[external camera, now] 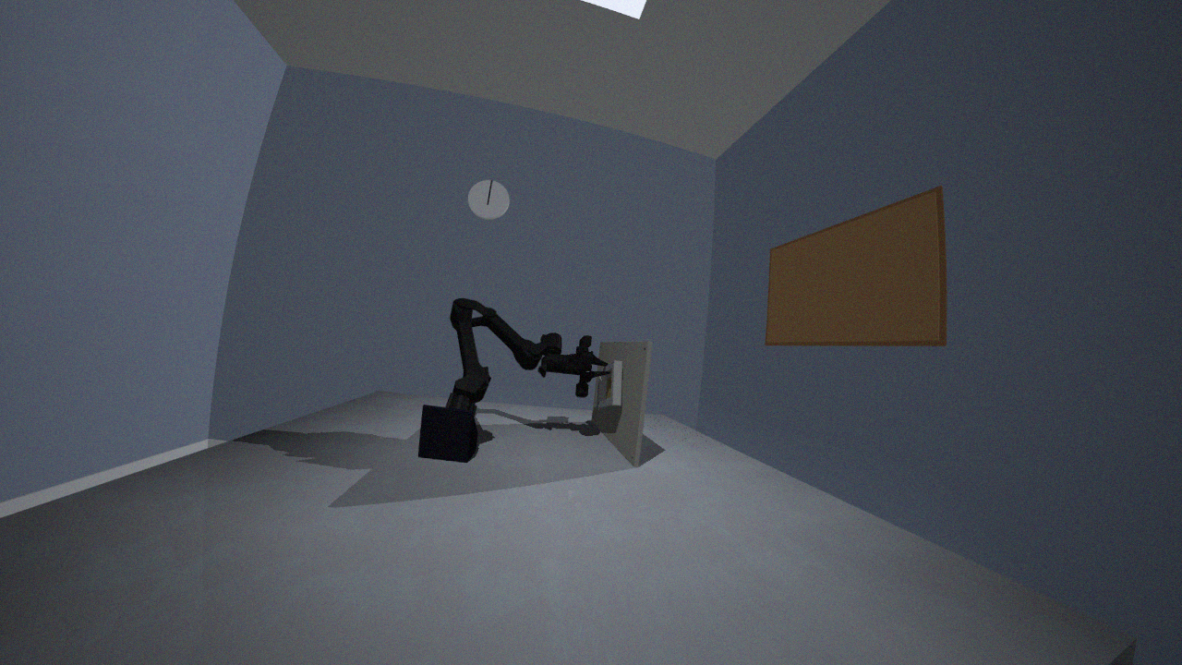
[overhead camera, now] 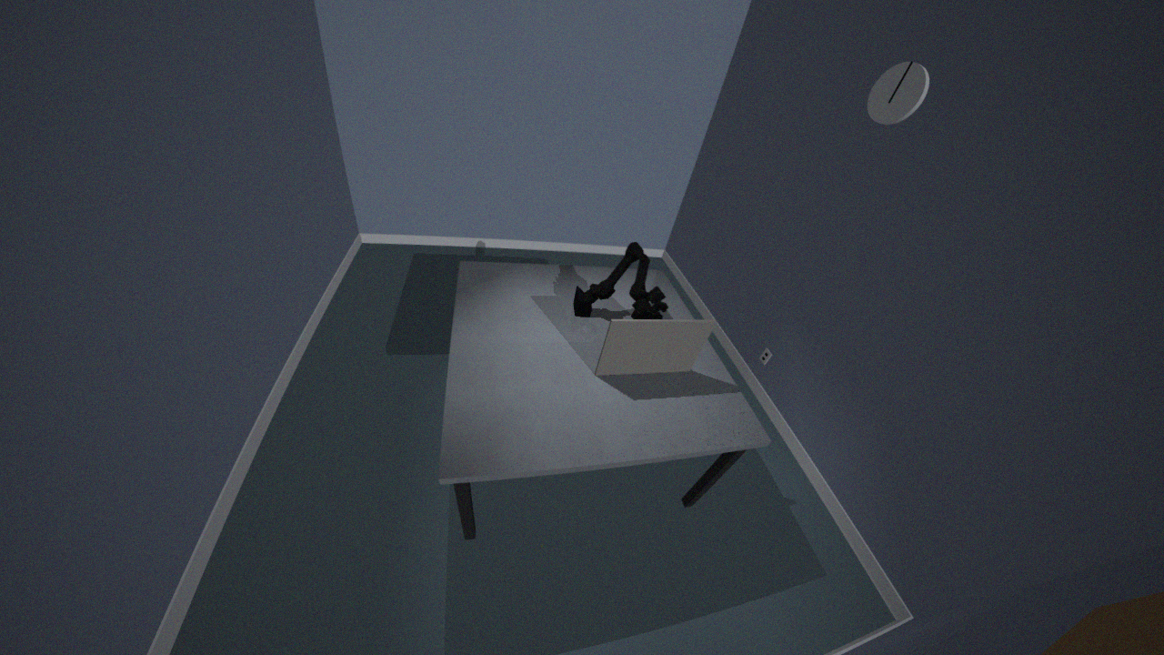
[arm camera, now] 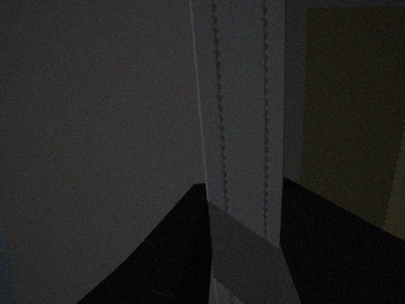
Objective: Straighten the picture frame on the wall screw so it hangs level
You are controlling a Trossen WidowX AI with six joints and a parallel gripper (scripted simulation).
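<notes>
The picture frame (external camera: 617, 383) (arm camera: 244, 105) has a pale rail with two beaded lines around a yellowish picture (arm camera: 346, 93). It hangs on the front of an upright pale panel (overhead camera: 655, 346) (external camera: 635, 384) (arm camera: 105, 105). My gripper (external camera: 607, 368) (arm camera: 240, 194) is shut on the frame's rail, one dark finger against each side of it. In the exterior view the fingers are one above the other at the upper part of the frame. In the top view the panel hides the frame. The screw and notched strip are hidden. I cannot tell the frame's tilt from these dim views.
The panel stands on a large grey table (overhead camera: 520, 407) (external camera: 578, 562), with the arm's base (external camera: 447, 433) on the side the frame faces. Shadows of arm and panel fall on the table. A round clock (overhead camera: 898, 92) (external camera: 488, 199) and a brown board (external camera: 859, 281) are on the room walls.
</notes>
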